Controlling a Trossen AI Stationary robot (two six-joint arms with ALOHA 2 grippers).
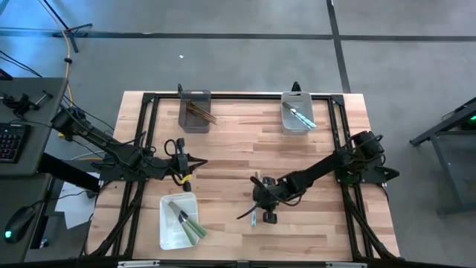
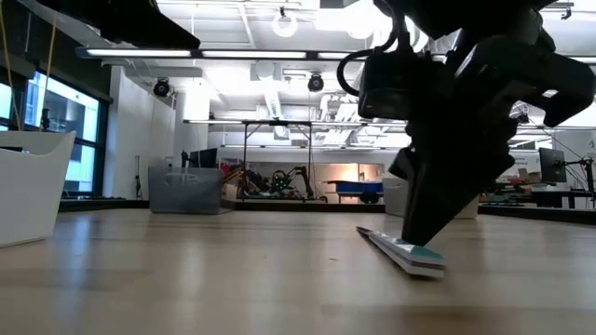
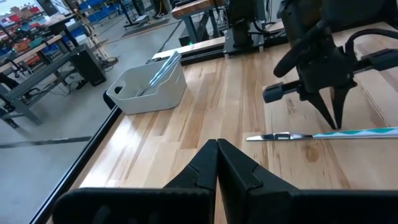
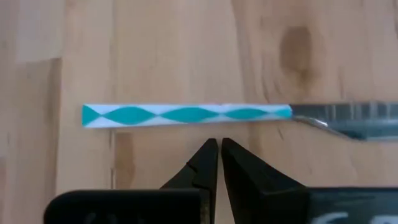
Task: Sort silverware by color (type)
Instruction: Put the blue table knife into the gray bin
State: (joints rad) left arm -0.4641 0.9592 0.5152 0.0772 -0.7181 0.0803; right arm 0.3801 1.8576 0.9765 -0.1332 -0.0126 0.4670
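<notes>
While hovering: right pincer (image 4: 219, 146) sat pinched closed, empty, just beside teal knife (image 4: 186, 115).
Next: probably needed reopening to grab it.

Two matte black jointed arms here, looped black cables along their links, a yellow tag near the left gripper (image 1: 184, 162), tapering wedge-shaped dark jaws on the right gripper (image 1: 262, 214).
</notes>
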